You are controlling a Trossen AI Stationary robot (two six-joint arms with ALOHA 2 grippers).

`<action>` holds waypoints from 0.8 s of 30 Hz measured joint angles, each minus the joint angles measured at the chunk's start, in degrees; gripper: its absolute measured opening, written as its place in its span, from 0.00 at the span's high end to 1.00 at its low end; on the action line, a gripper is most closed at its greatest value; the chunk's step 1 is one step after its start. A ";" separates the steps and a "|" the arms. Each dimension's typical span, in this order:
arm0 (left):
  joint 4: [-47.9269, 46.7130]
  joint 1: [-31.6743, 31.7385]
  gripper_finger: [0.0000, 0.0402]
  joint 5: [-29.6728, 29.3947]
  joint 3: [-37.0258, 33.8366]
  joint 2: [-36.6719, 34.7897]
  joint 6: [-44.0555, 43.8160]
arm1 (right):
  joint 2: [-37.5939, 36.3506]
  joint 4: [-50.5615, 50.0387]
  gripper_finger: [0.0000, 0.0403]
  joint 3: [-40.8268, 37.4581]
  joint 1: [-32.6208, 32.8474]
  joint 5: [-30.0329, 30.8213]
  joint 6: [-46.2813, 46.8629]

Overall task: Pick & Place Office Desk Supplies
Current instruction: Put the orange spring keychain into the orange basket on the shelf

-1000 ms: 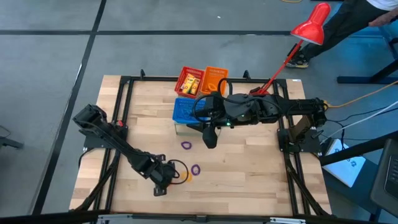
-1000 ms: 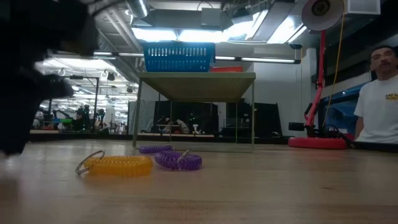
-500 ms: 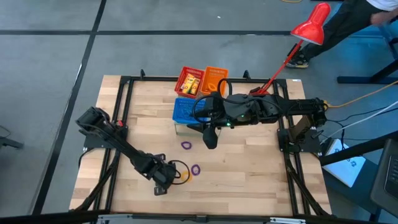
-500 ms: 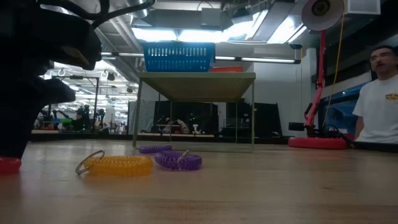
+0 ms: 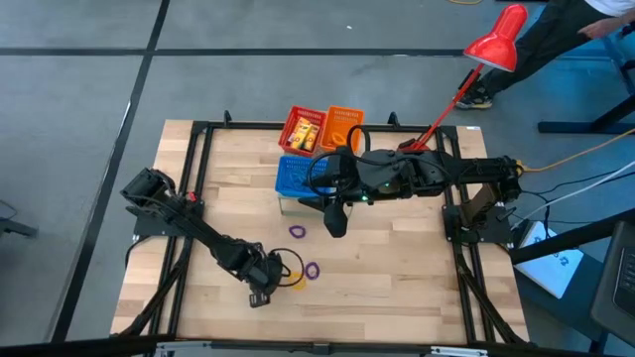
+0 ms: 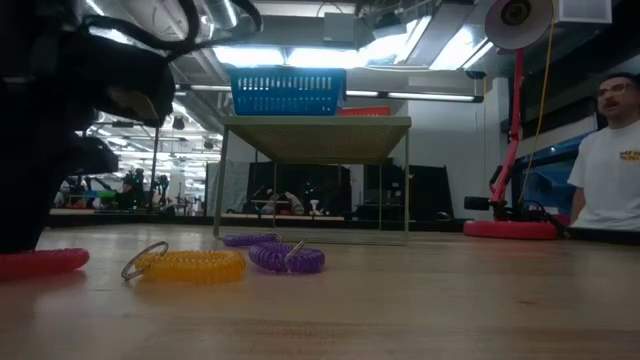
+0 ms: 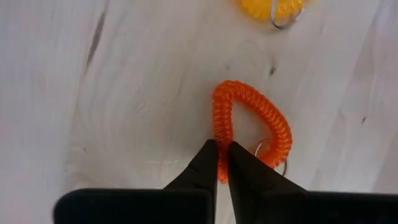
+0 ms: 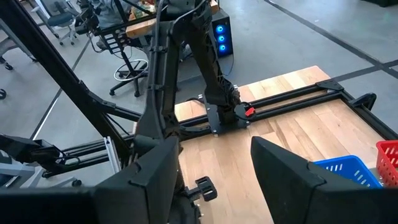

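Note:
An orange coiled loop (image 7: 249, 118) lies on the wooden table near its front left, with my left gripper (image 7: 222, 163) shut on it. In the low view the same loop (image 6: 45, 262) shows at the far left, under the dark gripper (image 6: 40, 150). Just beside it lie a yellow coil (image 5: 291, 279) and a purple coil (image 5: 314, 270). A second purple coil (image 5: 298, 231) lies nearer mid-table. My right gripper (image 8: 214, 168) hangs open above mid-table (image 5: 335, 220), holding nothing. My left gripper pinches one side of the orange loop's coil (image 7: 221, 149) between its two fingertips, close to the loop's metal ring (image 7: 264, 149). The fingers come steeply from above. The rest of the loop lies flat on the table, squeezed into a narrow arch.
A blue basket (image 5: 298, 175) stands on a small raised stand, with a red basket (image 5: 306, 127) and an orange basket (image 5: 343, 121) behind it. A red desk lamp (image 5: 496, 40) leans over the far right. A person (image 6: 605, 170) stands beyond the table's right side.
My left gripper has come down onto the table at the front left. In the low view the orange loop, unseen a second ago, now sticks out from under the gripper toward the yellow coil.

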 joint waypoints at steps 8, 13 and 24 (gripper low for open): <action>6.98 2.19 0.97 -3.61 -0.25 -10.77 -2.43 | -0.38 4.81 0.49 -0.02 0.01 -0.52 -2.17; 10.58 3.03 0.97 -12.77 -0.23 -21.37 0.08 | -3.27 11.14 0.49 -0.07 0.27 -4.55 -2.61; 21.01 4.59 0.97 -25.56 0.01 -40.38 16.37 | -13.79 1.62 0.49 -0.04 1.07 -9.91 -2.99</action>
